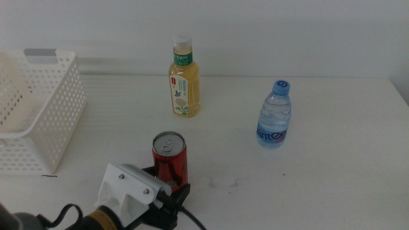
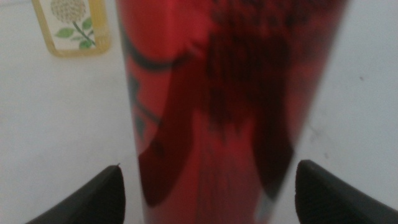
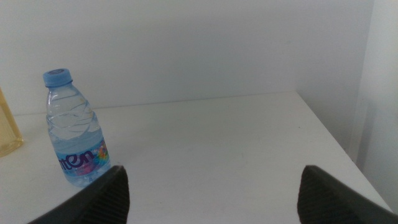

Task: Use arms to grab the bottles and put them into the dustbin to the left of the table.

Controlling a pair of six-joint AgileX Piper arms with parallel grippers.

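The water bottle (image 3: 76, 134) label shows partial letters "nten"; nothing else readable.

left pincer (image 1: 167, 186) – low, jaws spread | right pincer (image 3: 211, 193) – jaws spread

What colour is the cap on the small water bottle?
Blue. The cap on the water bottle shows best in the right wrist view.

**Can set between the left jaws, bottles beyond**

The can (image 1: 170, 160) is stood upright on the table (image 1: 319, 185), between the spread jaws of the left gripper (image 1: 171, 189). Beyond the gripper, the tea bottle (image 1: 183, 80) is placed further back. The water bottle (image 1: 275, 115) is found off to its right, well apart. The dustbin (image 1: 38, 108) is set to its left.
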